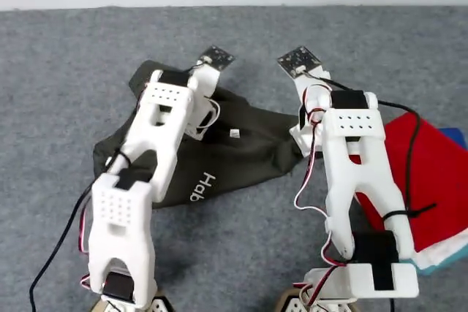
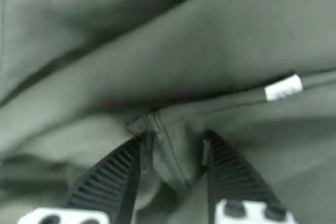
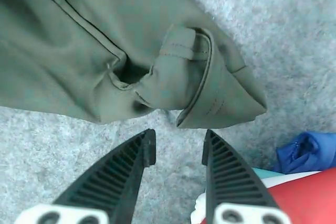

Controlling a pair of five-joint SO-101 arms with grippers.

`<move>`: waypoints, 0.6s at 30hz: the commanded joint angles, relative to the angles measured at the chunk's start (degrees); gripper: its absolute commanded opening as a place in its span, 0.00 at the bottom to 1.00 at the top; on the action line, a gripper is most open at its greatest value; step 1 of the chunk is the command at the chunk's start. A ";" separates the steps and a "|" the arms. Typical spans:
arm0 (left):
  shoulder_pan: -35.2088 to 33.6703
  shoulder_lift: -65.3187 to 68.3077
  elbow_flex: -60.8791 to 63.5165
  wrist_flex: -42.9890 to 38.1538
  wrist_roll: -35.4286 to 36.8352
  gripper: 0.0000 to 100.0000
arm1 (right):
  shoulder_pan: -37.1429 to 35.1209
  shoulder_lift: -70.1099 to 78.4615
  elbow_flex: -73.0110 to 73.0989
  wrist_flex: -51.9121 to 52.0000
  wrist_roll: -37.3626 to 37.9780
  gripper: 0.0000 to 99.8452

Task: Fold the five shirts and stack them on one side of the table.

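A dark olive shirt [image 1: 245, 155] lies crumpled on the grey table, left of centre. My left gripper [image 2: 172, 142] presses down into the olive shirt [image 2: 173, 51] near its white label [image 2: 283, 87]. It is open, with a raised fold and seam between its fingers. My right gripper [image 3: 179, 142] stands open with nothing in it, just short of the shirt's folded sleeve cuff [image 3: 194, 72]. In the high view the right gripper [image 1: 303, 135] is at the shirt's right edge. A stack topped by a red shirt [image 1: 431, 173] lies on the right.
Under the red shirt [image 3: 299, 198] show white and teal layers, with a blue garment [image 3: 310, 150] beside them. Bare grey table [image 1: 241, 253] lies in front of the olive shirt and along the back. Cables run along both arms.
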 commanded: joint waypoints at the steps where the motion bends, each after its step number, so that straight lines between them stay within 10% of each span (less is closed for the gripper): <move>1: -1.32 4.84 -12.18 3.96 1.67 0.16 | -0.22 -0.31 -2.55 -0.84 -0.18 0.15; 18: -1.49 19.34 -46.73 21.63 3.60 0.02 | 0.04 -0.22 2.29 -5.58 -0.26 0.15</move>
